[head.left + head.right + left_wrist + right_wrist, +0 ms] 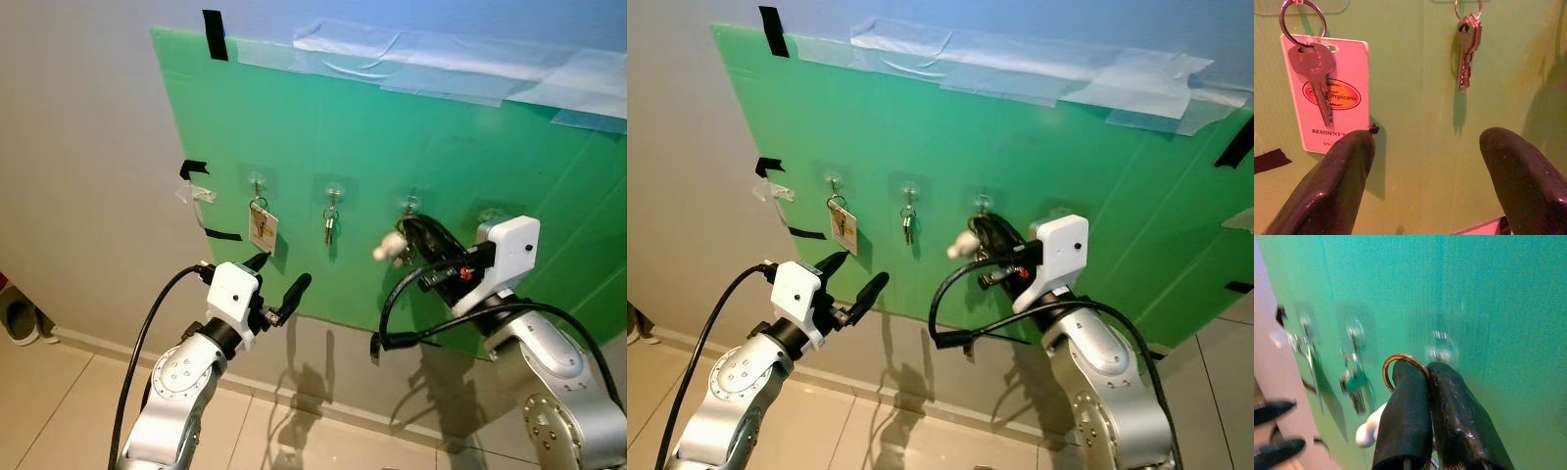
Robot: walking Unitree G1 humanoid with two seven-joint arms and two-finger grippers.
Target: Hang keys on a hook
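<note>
The right gripper (1427, 377) has its two black fingers pressed together on a brass key ring (1396, 360), which pokes out past the fingertips; a small white fob (388, 246) dangles from the bunch below. It holds these keys up against the green board (411, 137), just beside the third clear hook (409, 205) from the left. The fourth hook (487, 211), to the right of it, looks bare.

Judging from this, the step in hand is threading the ring over a hook tip. To do it well, the exposed arc of the ring should be brought slightly above the upturned tip, flat to the board, then lowered so the tip passes through the loop. Only then should the fingers part; opening sooner would likely drop the keys to the floor. The stick-on hook may peel if pushed hard, so contact should be light.

The left gripper (274, 284) hovers with its fingers spread apart, below the tagged key (1315, 73) on the first hook, near the second hook's key bunch (1468, 49).
</note>
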